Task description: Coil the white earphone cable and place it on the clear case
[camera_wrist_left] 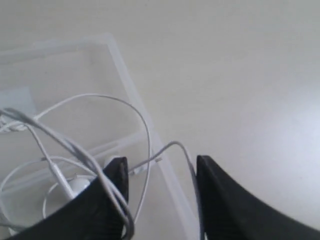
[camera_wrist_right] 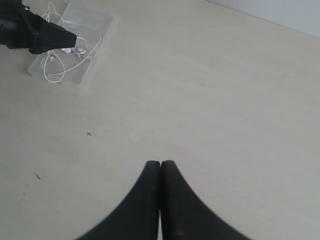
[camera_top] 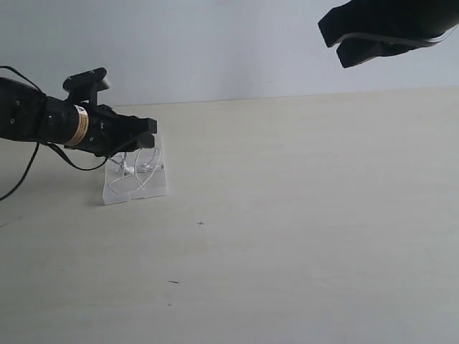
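The left claw is released, jaws apart, low over the clear case, where the coiled white earphone cable lies. One loop seems draped over a finger, so lift slowly and straight. The right claw is clenched and empty, well apart.

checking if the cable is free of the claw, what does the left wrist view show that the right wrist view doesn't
Only the left wrist view: the left claw close up, jaws apart, with cable strands draped over one finger and one strand running off the case edge between the jaws.
Only the right wrist view: the right claw, shut and far from the case, the whole outline of the case, and a small x mark on the table.
Both: the cable looped on the case, under the left claw.
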Robot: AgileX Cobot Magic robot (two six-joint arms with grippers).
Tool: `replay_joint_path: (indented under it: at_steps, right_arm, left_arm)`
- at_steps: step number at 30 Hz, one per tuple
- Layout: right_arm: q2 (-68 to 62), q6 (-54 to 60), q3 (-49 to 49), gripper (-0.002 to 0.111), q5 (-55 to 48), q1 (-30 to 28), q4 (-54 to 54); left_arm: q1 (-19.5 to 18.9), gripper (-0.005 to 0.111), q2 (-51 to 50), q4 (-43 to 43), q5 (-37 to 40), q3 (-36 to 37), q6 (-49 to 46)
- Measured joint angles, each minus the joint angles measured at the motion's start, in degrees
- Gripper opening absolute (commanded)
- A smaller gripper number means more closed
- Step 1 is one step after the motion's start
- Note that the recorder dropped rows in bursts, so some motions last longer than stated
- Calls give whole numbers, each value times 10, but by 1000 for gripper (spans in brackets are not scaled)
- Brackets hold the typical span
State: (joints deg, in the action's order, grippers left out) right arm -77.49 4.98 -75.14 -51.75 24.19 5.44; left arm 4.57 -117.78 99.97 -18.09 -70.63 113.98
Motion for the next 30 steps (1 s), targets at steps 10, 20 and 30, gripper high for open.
replay_joint_path:
  at_steps: [10,20,30]
  right_arm:
    - [0,0,0,0,0,0,0]
    - [6,0,0,0,-6,0,0]
    - [17,0,0,0,-11,0,0]
  left_arm:
    - [0,44,9,0,-23,0,0]
    - [-4,44,9,0,-42,32,0]
    - [-6,36,47,0,-43,37,-45]
